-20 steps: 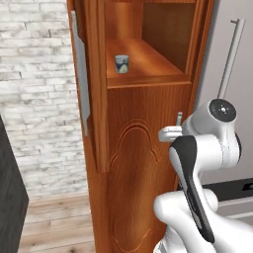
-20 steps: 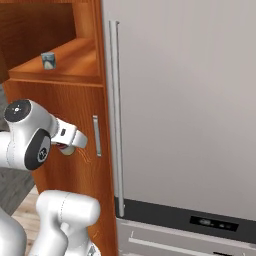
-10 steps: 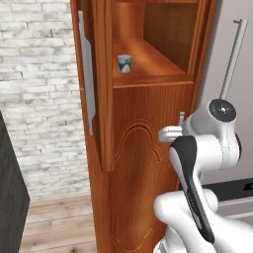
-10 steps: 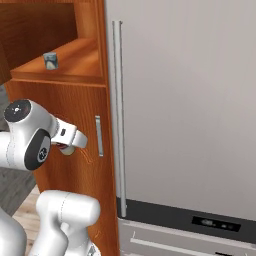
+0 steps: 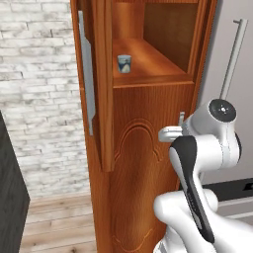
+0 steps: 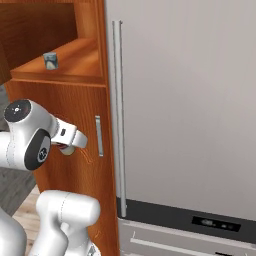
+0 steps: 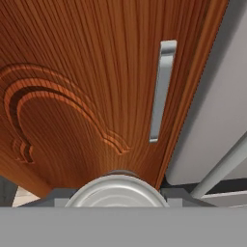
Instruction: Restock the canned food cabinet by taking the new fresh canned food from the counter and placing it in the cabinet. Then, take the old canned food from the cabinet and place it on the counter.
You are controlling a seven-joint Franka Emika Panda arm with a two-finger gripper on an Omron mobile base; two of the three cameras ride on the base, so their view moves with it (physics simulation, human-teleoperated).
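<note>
The canned food cabinet (image 5: 148,163) (image 6: 55,102) stands with its upper door (image 5: 101,84) swung open to the left. The old canned food (image 5: 124,63) (image 6: 50,60), a small blue-and-white can, stands upright on the wooden shelf (image 5: 153,66) inside. My gripper (image 5: 170,133) (image 6: 66,149) (image 7: 118,193) is held low in front of the shut lower door (image 7: 87,77), well below the shelf. It is shut on the new fresh canned food (image 7: 118,189) (image 6: 64,148), whose grey metal top faces the hand camera. The counter is out of view.
A grey fridge (image 6: 190,110) with a long bar handle (image 6: 119,115) (image 5: 232,59) adjoins the cabinet on the right. The lower door has a short silver handle (image 7: 161,91) (image 6: 99,136). A white brick wall (image 5: 34,99) and a dark block (image 5: 10,197) lie to the left.
The whole scene has slid slightly to the right in both base views, so the camera has moved. The arm keeps its pose and the gripper stays shut on the can.
</note>
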